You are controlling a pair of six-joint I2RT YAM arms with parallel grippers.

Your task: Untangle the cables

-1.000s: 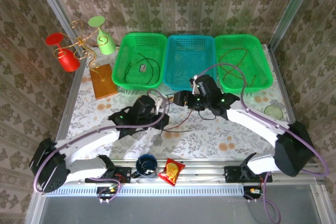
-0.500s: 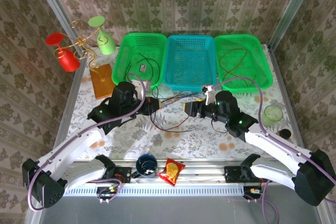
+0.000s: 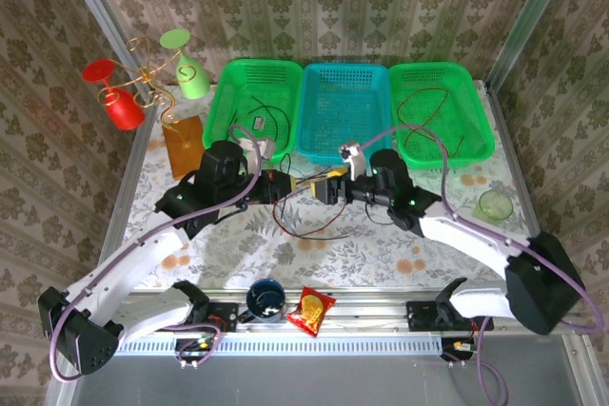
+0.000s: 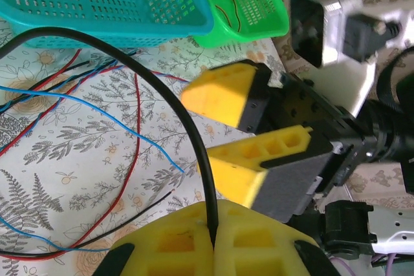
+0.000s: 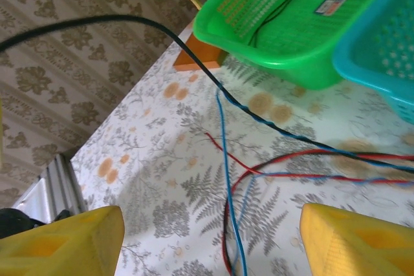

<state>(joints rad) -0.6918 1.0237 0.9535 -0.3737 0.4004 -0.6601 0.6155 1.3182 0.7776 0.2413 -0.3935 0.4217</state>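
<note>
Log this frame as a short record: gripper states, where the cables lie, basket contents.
left gripper: jaws shut on the black cable
right gripper: jaws open, holding nothing
tangle: red, blue and black cables on the table before the teal basket
left green basket: tagged black cable
right green basket: dark red cable

Left end effector [image 4: 213,227] seemingly clamped, right end effector [image 5: 210,234] spread.

Top camera high, rear, facing down; wrist cameras close, low, sharing cables [image 5: 222,134].
</note>
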